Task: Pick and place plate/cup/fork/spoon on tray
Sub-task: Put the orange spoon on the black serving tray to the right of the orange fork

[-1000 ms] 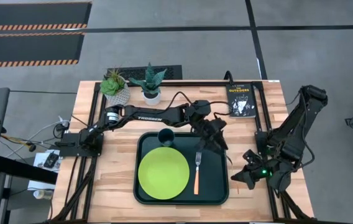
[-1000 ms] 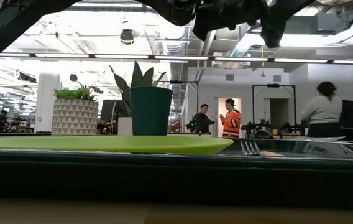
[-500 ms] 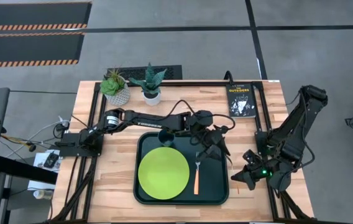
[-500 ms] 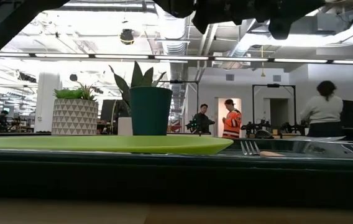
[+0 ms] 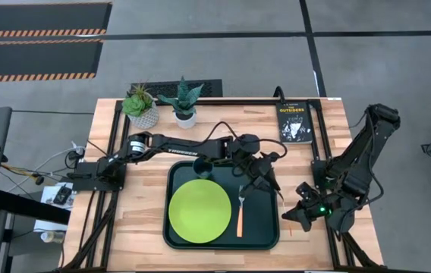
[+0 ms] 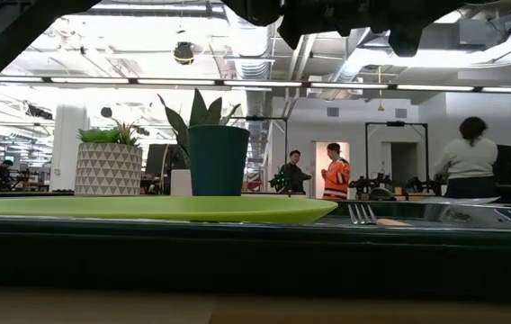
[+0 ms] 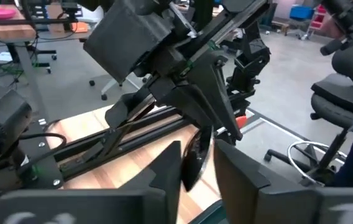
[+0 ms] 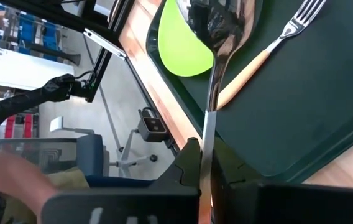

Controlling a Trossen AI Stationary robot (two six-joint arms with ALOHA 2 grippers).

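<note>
Near right, off the tray: the right gripper (image 5: 297,218) is seen just past the tray's (image 5: 265,236) near right corner. Its jaws are closed on the stem of the spoon (image 8: 216,70), and the bowl is pointed out toward the tray. The grip is taken low on the handle, presumably so that the left gripper can take the bowl end.

- Spoon: the only task item not yet on the tray; it is carried clear of the wood.
- Plate (image 5: 199,210): laid flat in the tray's left half, so that a bare strip is left along the right.
- Fork (image 5: 240,208): laid in that strip just right of the plate, tines far, handle near. Room for the spoon is left between the fork and the right rim.
- Cup (image 6: 218,160): stood upright at the tray's far left, beyond the plate, where it is out of the way of the cutlery.

Far right of the tray: the left gripper (image 5: 265,173) is held above the tray beyond the fork's tines. Its fingers are parted. Nothing appears to be gripped, though a dark shape shows in the gap in the left wrist view; it is the spoon's bowl, and the fingers are closing on it.

Farther back, not in play: a black book (image 5: 294,121) at far right and two potted plants (image 5: 141,106) at far left.
</note>
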